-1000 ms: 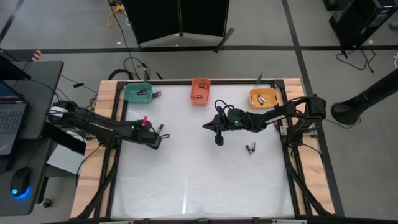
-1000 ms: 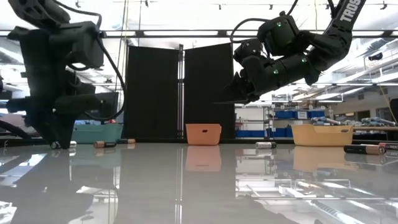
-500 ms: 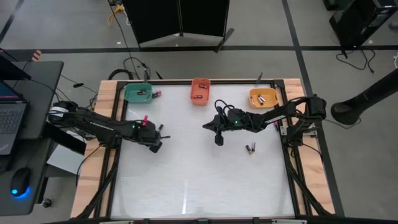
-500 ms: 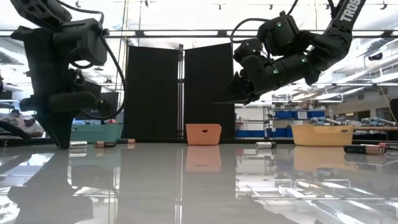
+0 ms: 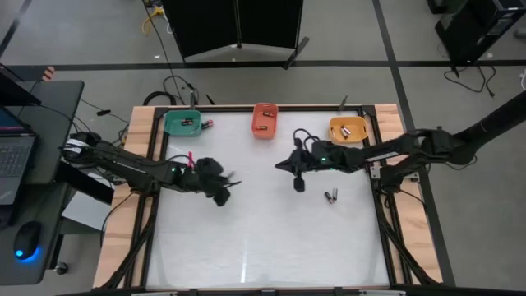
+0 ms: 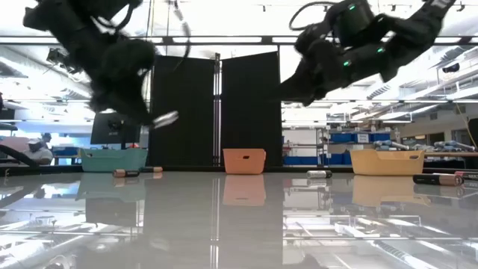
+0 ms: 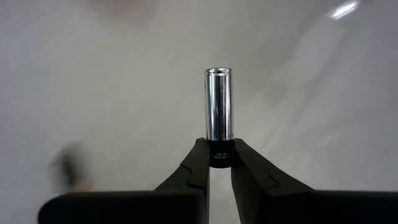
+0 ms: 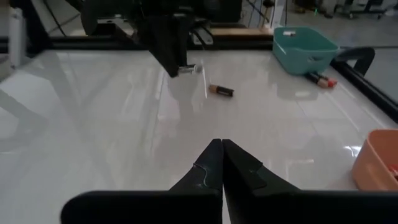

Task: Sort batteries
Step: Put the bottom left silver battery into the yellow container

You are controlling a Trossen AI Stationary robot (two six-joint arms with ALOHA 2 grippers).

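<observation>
Left arm had a battery

Left gripper (image 7: 219, 163) clamped a silvery battery (image 7: 219, 122) by one end above the counter (image 5: 263, 238); right gripper (image 8: 222, 163) hung shut, empty.

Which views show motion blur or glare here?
Low view: both arms smeared, the glossy table mirrors the ceiling lights. Left wrist view: the battery in the left tool is sharp, the background blurred. Right wrist view: sharp, with glare on the table.

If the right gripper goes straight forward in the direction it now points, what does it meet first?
Probably the left gripper, which holds a silvery battery almost straight ahead. The right gripper is shut and empty. A battery on the table lies near that line too; depth is unclear.
</observation>
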